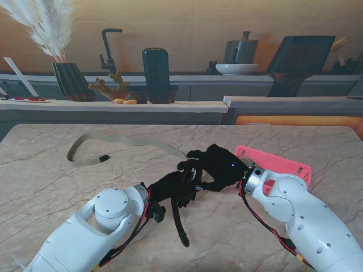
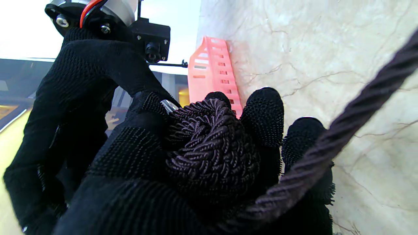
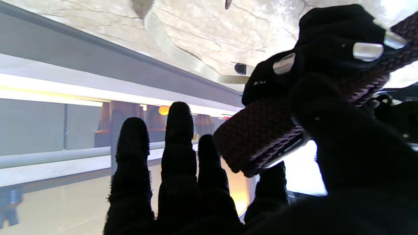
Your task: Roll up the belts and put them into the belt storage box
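Observation:
A dark braided belt is partly wound into a coil [image 2: 209, 147] held in the curled fingers of my left hand [image 1: 173, 191]. Its loose tail [image 1: 180, 224] trails toward me across the marble. My right hand [image 1: 218, 166] meets the left one at the coil. Its thumb [image 3: 339, 140] and index finger are open around the dark belt roll [image 3: 261, 137], while the other three fingers [image 3: 176, 156] stand straight and apart. A beige belt [image 1: 113, 143] lies unrolled farther from me on the left. The pink slatted storage box [image 1: 281, 162] sits just right of my right hand, partly hidden by the wrist.
The marble table [image 1: 51, 181] ends at a counter ledge [image 1: 113, 105] behind it. On that counter stand a dark vase of pampas grass [image 1: 71, 79], a plant bowl [image 1: 110, 88], a black cylinder [image 1: 155, 73] and a faucet.

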Robot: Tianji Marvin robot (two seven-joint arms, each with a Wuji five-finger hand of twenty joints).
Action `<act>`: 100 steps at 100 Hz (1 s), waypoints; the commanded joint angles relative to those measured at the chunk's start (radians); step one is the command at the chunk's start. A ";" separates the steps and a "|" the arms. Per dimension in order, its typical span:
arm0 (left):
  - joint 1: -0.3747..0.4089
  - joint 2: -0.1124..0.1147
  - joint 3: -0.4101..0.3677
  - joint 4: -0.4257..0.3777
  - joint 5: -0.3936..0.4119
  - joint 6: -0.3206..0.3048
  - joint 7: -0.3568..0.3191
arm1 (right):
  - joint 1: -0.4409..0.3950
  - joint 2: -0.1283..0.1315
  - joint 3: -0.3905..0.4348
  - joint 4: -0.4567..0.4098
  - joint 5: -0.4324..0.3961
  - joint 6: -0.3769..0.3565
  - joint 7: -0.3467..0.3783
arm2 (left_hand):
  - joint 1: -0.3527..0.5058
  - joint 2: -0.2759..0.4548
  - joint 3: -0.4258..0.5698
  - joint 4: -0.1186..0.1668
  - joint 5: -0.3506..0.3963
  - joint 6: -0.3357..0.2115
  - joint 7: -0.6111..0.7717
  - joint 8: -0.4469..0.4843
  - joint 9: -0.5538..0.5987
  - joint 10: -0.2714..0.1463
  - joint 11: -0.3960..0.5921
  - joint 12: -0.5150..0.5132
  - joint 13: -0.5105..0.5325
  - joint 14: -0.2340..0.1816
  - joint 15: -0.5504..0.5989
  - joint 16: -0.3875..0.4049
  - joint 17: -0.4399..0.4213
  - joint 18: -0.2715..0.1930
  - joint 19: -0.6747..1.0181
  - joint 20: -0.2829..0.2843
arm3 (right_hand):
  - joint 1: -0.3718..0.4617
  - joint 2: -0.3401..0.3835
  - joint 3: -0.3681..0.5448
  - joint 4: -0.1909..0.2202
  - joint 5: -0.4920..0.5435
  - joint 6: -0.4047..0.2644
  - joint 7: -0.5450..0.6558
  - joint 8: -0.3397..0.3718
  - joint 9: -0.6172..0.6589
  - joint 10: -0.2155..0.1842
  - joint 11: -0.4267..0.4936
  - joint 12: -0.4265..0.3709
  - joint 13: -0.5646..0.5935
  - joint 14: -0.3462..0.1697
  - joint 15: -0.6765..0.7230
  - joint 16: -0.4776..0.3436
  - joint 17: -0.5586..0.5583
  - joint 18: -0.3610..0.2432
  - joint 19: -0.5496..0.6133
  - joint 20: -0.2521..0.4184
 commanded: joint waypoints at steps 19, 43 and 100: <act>-0.009 0.004 0.012 -0.006 0.037 0.014 -0.012 | 0.066 -0.003 -0.056 0.032 0.023 -0.039 0.027 | 0.060 0.057 0.125 0.028 0.091 -0.054 0.030 -0.011 0.089 0.006 0.097 0.009 0.068 -0.030 0.070 -0.013 0.028 0.049 0.049 -0.008 | -0.002 -0.003 0.021 0.021 0.167 0.188 0.066 0.032 0.108 -0.036 0.036 0.021 0.050 -0.041 0.088 0.059 0.015 -0.010 -0.017 0.034; -0.014 0.013 0.018 -0.010 0.071 0.015 -0.025 | 0.086 0.002 -0.080 0.025 0.034 -0.038 0.089 | 0.058 0.052 0.132 0.027 0.095 -0.050 0.034 -0.010 0.091 0.008 0.096 0.006 0.073 -0.029 0.070 -0.019 0.033 0.053 0.049 -0.011 | 0.020 0.071 -0.017 0.021 0.306 0.266 0.021 0.016 0.190 0.015 0.171 0.136 0.090 -0.055 0.229 0.157 0.026 -0.001 0.000 0.044; 0.019 -0.010 -0.007 -0.017 0.055 0.038 0.066 | 0.110 -0.011 -0.131 0.101 0.006 0.013 -0.095 | -0.235 0.068 0.043 0.050 -0.003 -0.035 -0.256 -0.046 -0.111 0.067 -0.137 -0.115 -0.119 0.047 -0.127 -0.069 -0.154 0.032 -0.122 -0.021 | 0.179 0.205 -0.129 -0.070 0.725 0.043 0.461 -0.259 0.704 -0.068 0.198 0.116 0.266 -0.033 0.361 0.217 0.065 0.050 0.059 0.050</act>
